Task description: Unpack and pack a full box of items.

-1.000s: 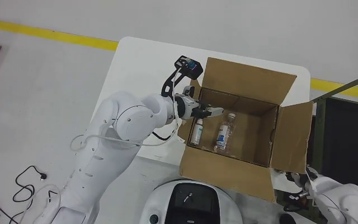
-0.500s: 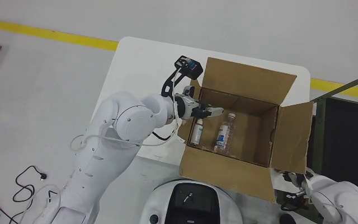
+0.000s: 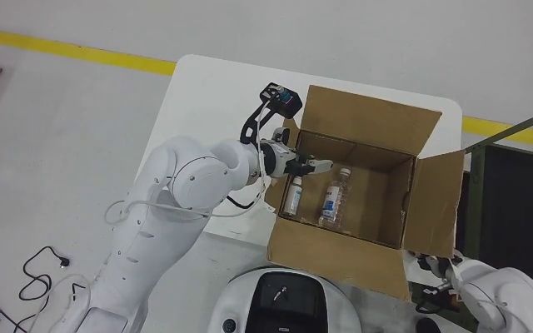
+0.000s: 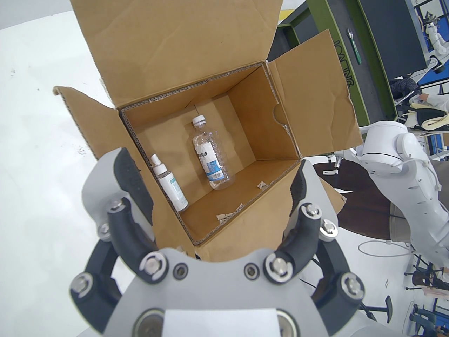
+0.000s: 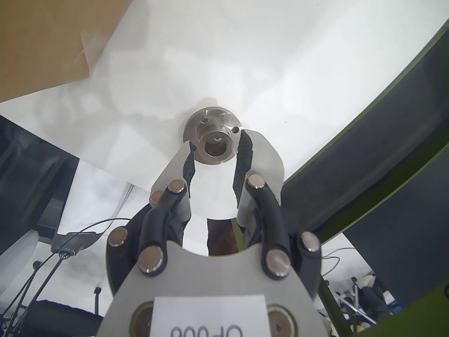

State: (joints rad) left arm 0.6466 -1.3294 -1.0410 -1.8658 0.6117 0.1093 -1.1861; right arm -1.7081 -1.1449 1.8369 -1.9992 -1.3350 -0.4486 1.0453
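We see a white worktop (image 3: pixel 208 100) with rounded corners standing on a pale grey floor (image 3: pixel 75 150), and a yellow line (image 3: pixel 83 52) runs across that floor on its far side. A thin black cable (image 3: pixel 60 260) with a plug lies loose on the floor, well to the left of the worktop. On the right, just beside the worktop, we find a rack (image 4: pixel 386 19) with a green frame and dark panels. A green-handled wrench (image 4: pixel 353 47) lies along one of its green beams. Low on that side we make out what looks like a black chair base (image 4: pixel 382 305) on the floor.
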